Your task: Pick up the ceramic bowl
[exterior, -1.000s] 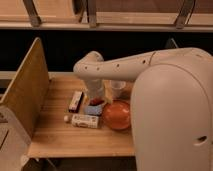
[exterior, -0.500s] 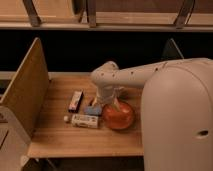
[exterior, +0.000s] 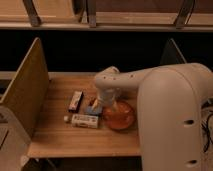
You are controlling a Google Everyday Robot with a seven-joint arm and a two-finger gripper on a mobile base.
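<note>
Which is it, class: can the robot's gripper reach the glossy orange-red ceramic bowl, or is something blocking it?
Probably yes: the gripper hangs at the rim of the orange-red ceramic bowl, with nothing visibly between them.

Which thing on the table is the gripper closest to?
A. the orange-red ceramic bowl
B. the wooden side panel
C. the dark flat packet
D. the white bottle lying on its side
A: the gripper is low at the left rim of the ceramic bowl, while the white bottle and the dark packet lie further to the left on the table.
</note>
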